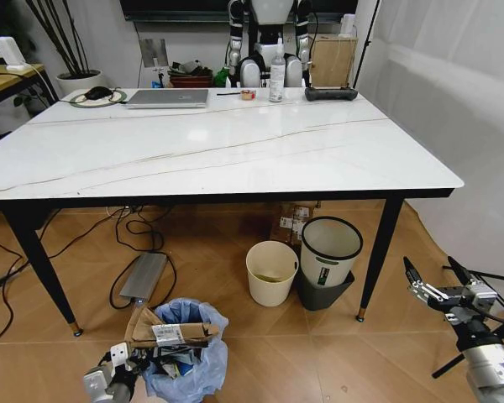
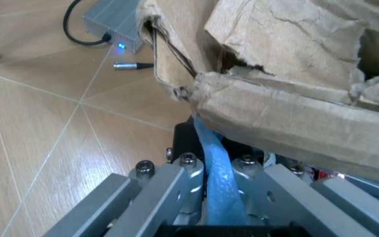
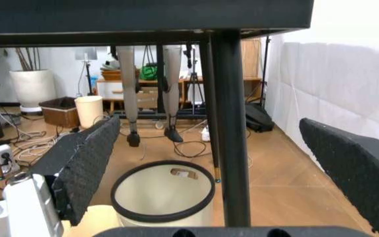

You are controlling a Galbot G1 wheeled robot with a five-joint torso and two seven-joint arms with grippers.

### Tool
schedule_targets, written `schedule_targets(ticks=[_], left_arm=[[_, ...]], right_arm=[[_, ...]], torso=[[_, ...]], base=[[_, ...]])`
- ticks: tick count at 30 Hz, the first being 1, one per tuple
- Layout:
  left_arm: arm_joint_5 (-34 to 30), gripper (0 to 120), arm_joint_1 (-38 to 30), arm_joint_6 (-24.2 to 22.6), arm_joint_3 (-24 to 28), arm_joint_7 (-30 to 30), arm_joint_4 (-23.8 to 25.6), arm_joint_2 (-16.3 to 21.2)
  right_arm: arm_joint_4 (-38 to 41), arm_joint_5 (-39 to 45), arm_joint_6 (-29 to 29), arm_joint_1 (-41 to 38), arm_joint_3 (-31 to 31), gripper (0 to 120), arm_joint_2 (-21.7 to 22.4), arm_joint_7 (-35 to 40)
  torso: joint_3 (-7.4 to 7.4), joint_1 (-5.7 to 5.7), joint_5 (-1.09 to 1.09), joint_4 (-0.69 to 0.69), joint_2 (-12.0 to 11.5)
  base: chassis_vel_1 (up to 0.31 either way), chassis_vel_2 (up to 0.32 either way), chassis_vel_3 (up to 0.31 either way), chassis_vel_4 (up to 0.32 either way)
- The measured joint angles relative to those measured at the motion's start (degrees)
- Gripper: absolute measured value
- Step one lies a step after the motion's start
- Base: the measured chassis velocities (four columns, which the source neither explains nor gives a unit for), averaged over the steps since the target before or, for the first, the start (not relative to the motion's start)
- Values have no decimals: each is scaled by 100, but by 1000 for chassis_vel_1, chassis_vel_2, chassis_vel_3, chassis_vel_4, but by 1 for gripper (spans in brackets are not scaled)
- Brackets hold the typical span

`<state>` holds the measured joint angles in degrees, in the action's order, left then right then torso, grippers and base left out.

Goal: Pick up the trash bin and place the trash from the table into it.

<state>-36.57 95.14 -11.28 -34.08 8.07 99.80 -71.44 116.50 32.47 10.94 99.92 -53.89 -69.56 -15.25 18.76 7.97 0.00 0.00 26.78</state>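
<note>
head view: the trash bin (image 1: 185, 353) stands on the floor in front of the table (image 1: 218, 143), its blue bag puffed over the rim and a torn brown cardboard (image 1: 170, 329) piece lying across the top. the left gripper (image 1: 128, 367) sits low at the bin's near-left rim, so the bin lies straight ahead of its fingers and touching them. the right gripper (image 1: 433, 280) hovers well apart on the far side, beside the table leg (image 1: 378, 256), fingers spread wide and holding nothing. the left arm is plainly the nearer one. the tabletop carries a grey laptop (image 1: 168, 97) and a black controller (image 1: 330, 93) at the far edge; i can make out no loose litter on it.

left wrist view: the fingers (image 2: 176, 190) are drawn narrow on a strip of blue bag (image 2: 217, 173), pinched between them at the rim. the cardboard hangs just beyond and above the fingertips, hiding the bin's inside. whether the hard rim itself is caught under the bag cannot be told.

right wrist view: the two black pads (image 3: 87, 165) stand wide apart, framing the table leg and the white bin with black rim (image 3: 163, 195) beyond them.
</note>
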Motion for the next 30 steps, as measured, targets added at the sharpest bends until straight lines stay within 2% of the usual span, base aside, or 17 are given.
schedule_targets(ticks=[30], left_arm=[[145,0,-12,36,12,2,0,-45]], right_arm=[[0,0,0,0,0,100,0,0]], torso=[[-456,-228,0,0,-684]], base=[[0,0,0,0]])
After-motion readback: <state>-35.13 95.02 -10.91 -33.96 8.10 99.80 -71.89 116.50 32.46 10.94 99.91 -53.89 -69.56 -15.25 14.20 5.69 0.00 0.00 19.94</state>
